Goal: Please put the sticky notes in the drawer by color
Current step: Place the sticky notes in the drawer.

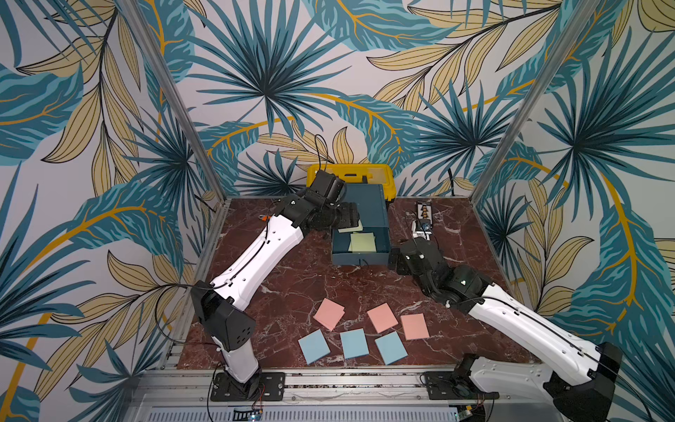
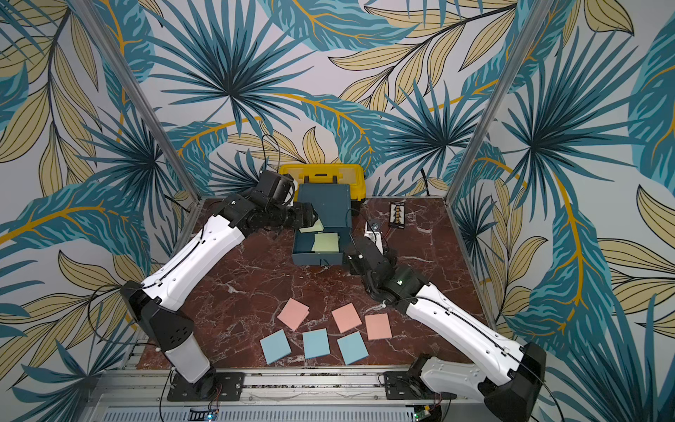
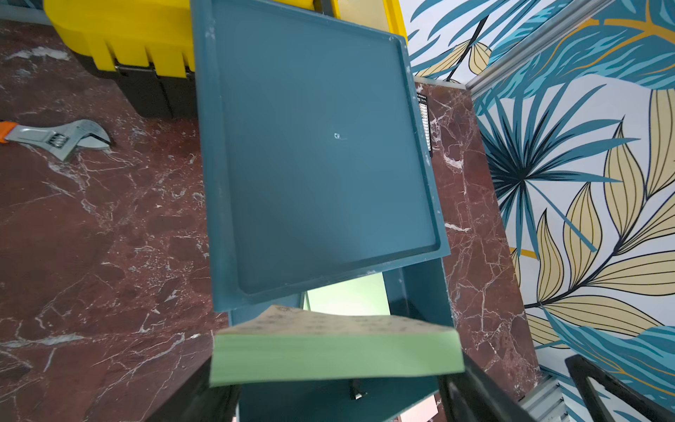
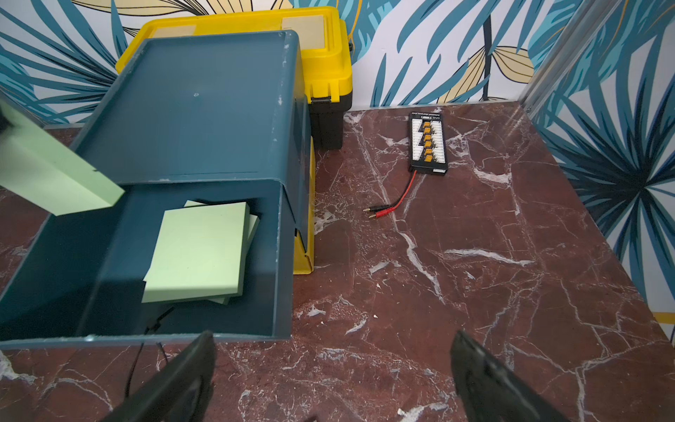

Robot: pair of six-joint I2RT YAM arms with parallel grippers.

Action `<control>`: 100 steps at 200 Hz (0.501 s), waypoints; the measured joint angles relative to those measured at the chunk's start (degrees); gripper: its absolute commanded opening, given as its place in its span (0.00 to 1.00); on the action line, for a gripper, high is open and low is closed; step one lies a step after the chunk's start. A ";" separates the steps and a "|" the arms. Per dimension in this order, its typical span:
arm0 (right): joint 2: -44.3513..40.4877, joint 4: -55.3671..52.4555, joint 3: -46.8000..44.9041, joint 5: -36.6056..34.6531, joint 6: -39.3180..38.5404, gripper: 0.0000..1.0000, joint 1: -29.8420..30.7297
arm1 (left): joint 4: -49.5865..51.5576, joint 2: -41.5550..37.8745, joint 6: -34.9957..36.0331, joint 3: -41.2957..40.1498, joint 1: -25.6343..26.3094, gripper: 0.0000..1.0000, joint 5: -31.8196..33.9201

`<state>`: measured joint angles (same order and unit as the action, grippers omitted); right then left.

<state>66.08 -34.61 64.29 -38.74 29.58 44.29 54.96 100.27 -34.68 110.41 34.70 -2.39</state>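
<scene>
- Wrench (image 3: 58,138) lies on the bench (image 1: 292,277) at the far left, well apart from the rest.
- Left pincer (image 3: 334,369) pinches a green pad (image 4: 54,164) by its sides, holding it tilted in the air over the pulled-out top drawer (image 4: 285,263), close to the chest (image 1: 365,204).
- That teal drawer holds two green pads (image 4: 197,252) stacked askew; a yellow toolbox (image 1: 380,175) stands behind the chest.
- Three pink pads (image 1: 382,317) lie near the bench's front, with three blue pads (image 1: 353,343) in a row just nearer the edge.
- Right pincer (image 4: 332,338) hangs spread wide just beside the drawer's front right corner.
- Black connector board (image 4: 428,142) lies towards the back right.
</scene>
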 measured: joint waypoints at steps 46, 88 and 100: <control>0.37 0.04 -0.02 -0.68 0.00 0.99 0.00 | 0.50 0.48 0.87 0.00 2.58 0.83 0.26; 0.79 0.04 -0.04 -0.74 0.00 0.99 0.00 | 0.57 0.68 0.83 -1.14 3.69 0.83 0.26; 0.79 0.04 -0.15 -0.74 0.00 0.99 0.00 | 0.55 0.87 0.83 -1.81 3.74 0.83 0.26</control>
<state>66.87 -34.57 64.14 -39.48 29.58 44.29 55.51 101.14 -33.85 108.60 38.44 -2.13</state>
